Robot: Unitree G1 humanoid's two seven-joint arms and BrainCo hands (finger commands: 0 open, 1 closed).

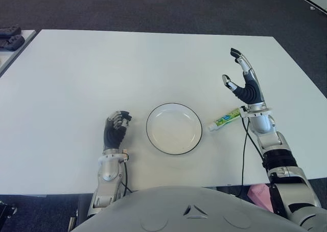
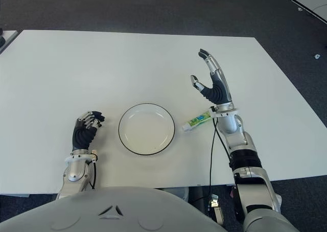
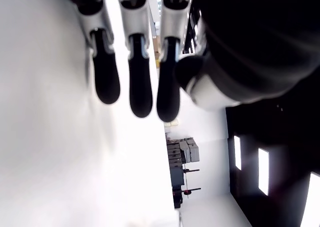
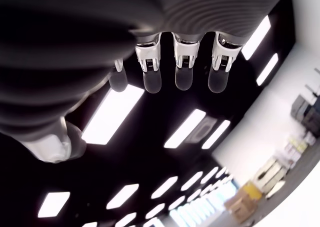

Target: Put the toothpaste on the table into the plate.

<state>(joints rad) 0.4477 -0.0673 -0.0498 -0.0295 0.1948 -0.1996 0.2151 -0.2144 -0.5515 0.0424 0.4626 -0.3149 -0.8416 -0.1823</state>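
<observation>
Lying toothpaste (image 1: 226, 119) beside raised right robot hand (image 1: 244, 83)

On the table (image 1: 76, 78), the plate (image 1: 174, 128) sits near the front edge, toothpaste (image 1: 225, 119) just to its right outside the rim, right hand (image 1: 244, 83) above the tube's far end, left hand (image 1: 115, 129) left of the plate.

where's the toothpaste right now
In the eye views the toothpaste lies on the table, just right of the plate, beside the wrist of the open right robot hand.
</observation>
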